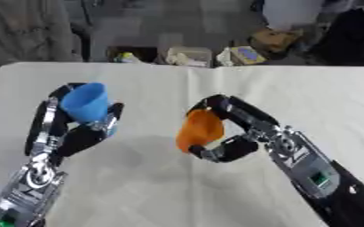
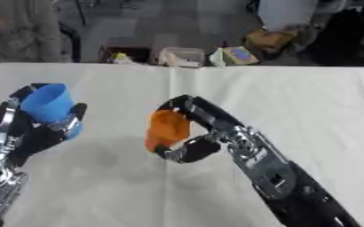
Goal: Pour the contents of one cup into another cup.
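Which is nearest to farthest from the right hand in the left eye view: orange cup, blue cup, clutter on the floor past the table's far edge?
From the right hand:
1. Orange cup: in that hand's fingers, centre of the table.
2. Blue cup: to the left, held by the left hand.
3. Clutter on the floor: past the white table, top of the view.

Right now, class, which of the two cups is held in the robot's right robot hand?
The orange cup, in the right robot hand. The blue cup is in the left robot hand.
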